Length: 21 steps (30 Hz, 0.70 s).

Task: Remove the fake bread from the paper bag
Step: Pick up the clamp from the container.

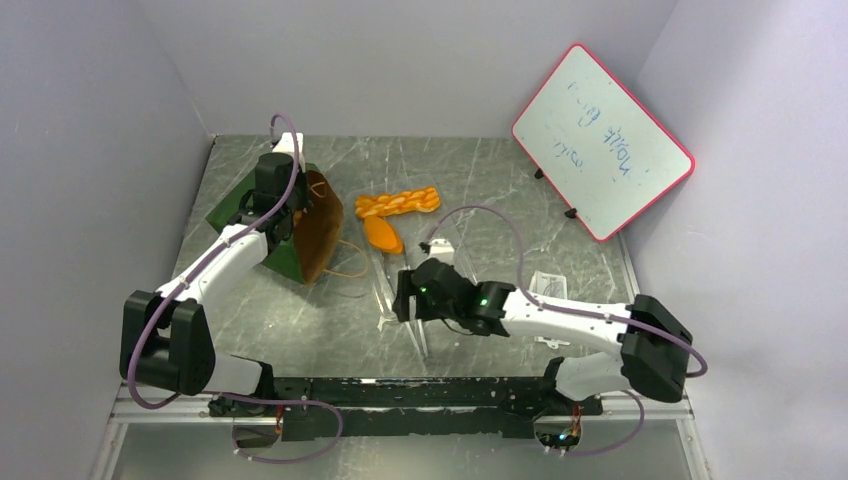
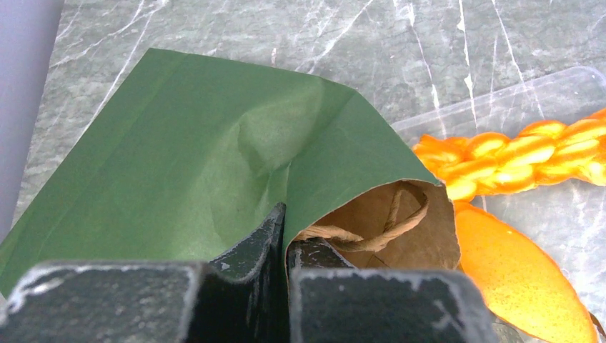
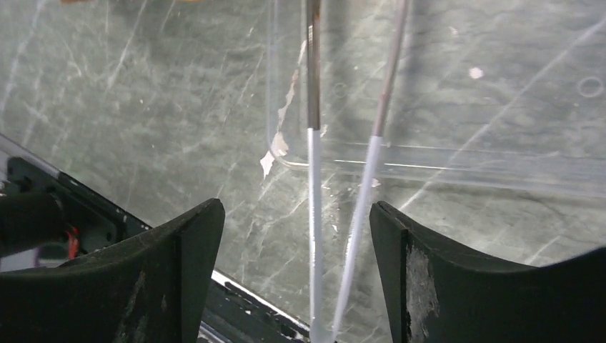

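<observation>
The left arm stretches forward along the left side of the surface point(image 1: 500, 180), its elbow low and its wrist bent down over the paper bag point(image 1: 318, 235). The left end effector point(image 2: 286, 232) is clamped on the bag's upper lip, its fingers point(image 2: 246, 250) pressed together with the green paper edge between them. The bag lies tipped over with its mouth open toward the right, showing its brown inside and a tan loop handle point(image 2: 371, 232).

Two breads are outside the bag, just beside its mouth: a braided loaf point(image 1: 398, 204) and an oval roll point(image 1: 383, 234). They lie close together on a clear plastic tray point(image 2: 500, 96). Whether anything sits deeper in the bag cannot be told.

The right arm reaches leftward across the near middle of the surface, its forearm low and almost level. The right end effector point(image 3: 296, 275) hangs just above the surface with its fingers point(image 3: 193, 279) spread wide. The thin arms of the metal tongs point(image 3: 312, 179) run between them and appear to touch neither.

A red-framed whiteboard point(image 1: 600, 140) leans at the far right.
</observation>
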Available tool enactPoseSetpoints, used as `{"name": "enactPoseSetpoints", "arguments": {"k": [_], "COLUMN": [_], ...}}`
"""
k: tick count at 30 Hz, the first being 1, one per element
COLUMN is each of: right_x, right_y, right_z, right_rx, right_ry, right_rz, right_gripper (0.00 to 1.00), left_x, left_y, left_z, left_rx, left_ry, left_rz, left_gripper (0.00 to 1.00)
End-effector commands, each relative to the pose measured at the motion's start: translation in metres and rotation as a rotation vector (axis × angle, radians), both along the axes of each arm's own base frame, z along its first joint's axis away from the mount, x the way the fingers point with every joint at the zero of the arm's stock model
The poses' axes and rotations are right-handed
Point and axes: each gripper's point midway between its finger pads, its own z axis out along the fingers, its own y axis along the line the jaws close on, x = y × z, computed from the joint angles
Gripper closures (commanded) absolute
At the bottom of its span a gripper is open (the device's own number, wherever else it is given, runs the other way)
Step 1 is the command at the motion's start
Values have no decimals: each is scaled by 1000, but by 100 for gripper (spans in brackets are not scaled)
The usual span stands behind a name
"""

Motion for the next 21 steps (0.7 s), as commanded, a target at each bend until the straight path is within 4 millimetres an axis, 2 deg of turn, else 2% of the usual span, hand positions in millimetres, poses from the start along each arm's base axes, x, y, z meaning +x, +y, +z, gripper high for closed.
{"name": "enactPoseSetpoints", "arguments": {"k": [1,9,21], "right_x": [3,2,6], "right_y": [4,-5,-6], "right_z": [-6,-34,-58], "right_rx": [-137,-316,-322], "right_ry": [-102,-193,-282], "right_rz": [-4,-67,-85], "right_gripper": [21,23,28], "left_x": [3,2,2], "left_y": [-1,-1,-2], "left_z": [5,5,1], "left_rx": [-22,-24,-29], "left_ry": [-12,-15,-10], "left_rz": [-3,-4,-6], "left_gripper": [93,93,93]}}
